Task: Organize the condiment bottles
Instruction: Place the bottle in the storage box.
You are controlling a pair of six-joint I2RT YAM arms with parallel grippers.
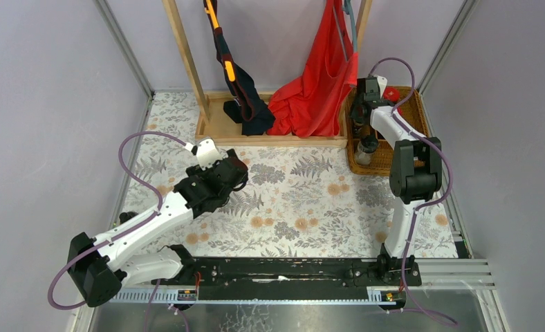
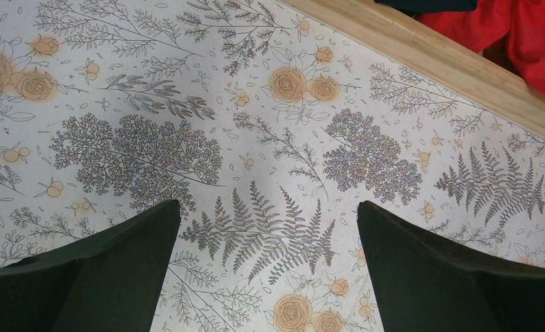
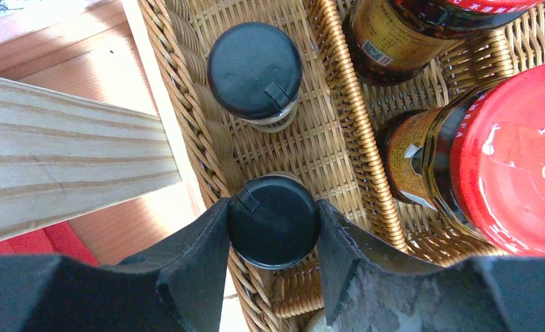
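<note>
Black-capped bottle (image 3: pixel 273 223) apparently pinched by outstretched right gripper (image 3: pixel 272 209) in basket (image 3: pixel 187 90); left gripper (image 2: pixel 268 211) hovers, spread.

The table (image 1: pixel 304 200) wears a pale cover printed with grey ferns and orange flowers. Directly on it, at 12 o'clock, sits the flat wooden base of a rack (image 1: pixel 218 128); just beside that, at 1 o'clock, a brown wicker basket (image 1: pixel 375 169). A black rail (image 1: pixel 283 271) runs along 6 o'clock.

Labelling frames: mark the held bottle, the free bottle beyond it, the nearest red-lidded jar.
held bottle (image 3: pixel 273 220), right wrist view, cap centre.
free bottle (image 3: pixel 254 69), right wrist view, cap centre.
red-lidded jar (image 3: pixel 517 158), right wrist view, lid top.
</note>
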